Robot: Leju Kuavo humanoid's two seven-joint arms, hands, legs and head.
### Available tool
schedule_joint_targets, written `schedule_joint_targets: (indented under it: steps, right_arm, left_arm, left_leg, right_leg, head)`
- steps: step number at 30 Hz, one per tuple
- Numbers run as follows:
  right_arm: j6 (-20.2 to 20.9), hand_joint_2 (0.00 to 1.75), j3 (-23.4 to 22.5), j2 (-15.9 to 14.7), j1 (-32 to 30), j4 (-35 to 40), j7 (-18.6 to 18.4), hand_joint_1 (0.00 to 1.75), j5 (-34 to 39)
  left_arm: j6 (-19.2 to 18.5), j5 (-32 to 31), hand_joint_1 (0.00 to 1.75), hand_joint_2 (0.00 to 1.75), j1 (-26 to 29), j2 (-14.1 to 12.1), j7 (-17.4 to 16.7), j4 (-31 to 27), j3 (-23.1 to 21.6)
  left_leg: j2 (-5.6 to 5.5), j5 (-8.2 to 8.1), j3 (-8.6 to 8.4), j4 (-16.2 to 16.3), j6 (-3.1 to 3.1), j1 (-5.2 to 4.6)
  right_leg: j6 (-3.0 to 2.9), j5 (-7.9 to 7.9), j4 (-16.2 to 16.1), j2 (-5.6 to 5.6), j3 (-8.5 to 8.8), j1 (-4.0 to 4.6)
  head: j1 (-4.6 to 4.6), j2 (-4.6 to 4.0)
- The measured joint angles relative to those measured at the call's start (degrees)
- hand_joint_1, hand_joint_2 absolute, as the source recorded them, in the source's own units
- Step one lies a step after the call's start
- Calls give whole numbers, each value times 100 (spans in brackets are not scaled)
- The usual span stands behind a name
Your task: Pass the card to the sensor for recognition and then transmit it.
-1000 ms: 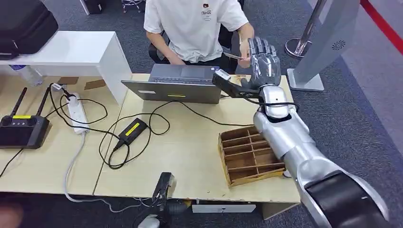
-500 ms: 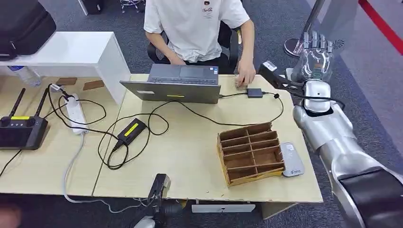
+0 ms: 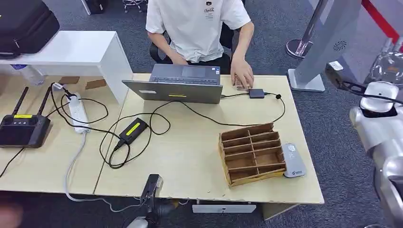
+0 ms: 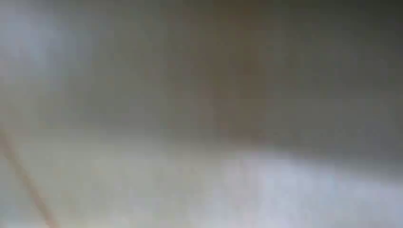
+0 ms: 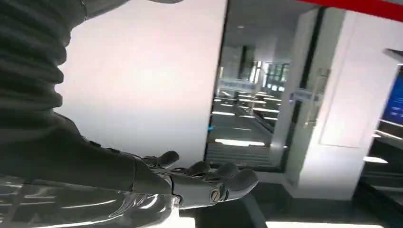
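silver right hand [image 5: 190, 187] off pale wooden table's [image 3: 199, 156] right edge, fingers extended, apart, holding nothing | left hand: blurred wrist view, cannot tell | grey card reader sensor [image 3: 293, 160] at table's right edge, touching brown wooden divided tray [image 3: 251, 153] | person's hand [image 3: 242, 76] on small card at far edge beside open grey laptop [image 3: 178, 85]
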State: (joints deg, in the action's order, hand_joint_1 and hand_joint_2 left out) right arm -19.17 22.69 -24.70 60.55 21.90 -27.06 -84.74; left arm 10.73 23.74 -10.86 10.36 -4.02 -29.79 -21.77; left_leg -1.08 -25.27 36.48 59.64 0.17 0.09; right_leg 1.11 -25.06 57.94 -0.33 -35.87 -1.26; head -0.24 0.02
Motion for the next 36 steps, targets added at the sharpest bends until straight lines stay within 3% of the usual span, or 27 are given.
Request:
schedule_joint_targets:
  steps: [12,28,36]
  right_arm:
    - [826,175,-225,-1000,-405,-238,-334,0,-306]
    - [1685,175,-632,-1431,-1010,-374,-466,0,-275]
    - [1866,175,-1257,-1694,-2143,-461,-555,0,83]
  left_arm:
    - [-92,-100,0,175,26,-175,-15,-7,74]
    - [-166,-157,0,175,31,-221,-22,-7,98]
    - [-273,-162,0,175,34,-236,15,-4,101]
  left_leg:
    - [10,-6,-11,-5,8,0]
    - [13,-9,-28,-10,11,0]
    - [-6,-16,-30,-11,16,0]
  right_leg:
    - [0,0,1,9,4,0]
    - [2,-3,1,10,20,0]
    - [8,-14,0,-8,31,-1]
  head:
    - [0,0]
    - [-2,0]
    - [-4,0]
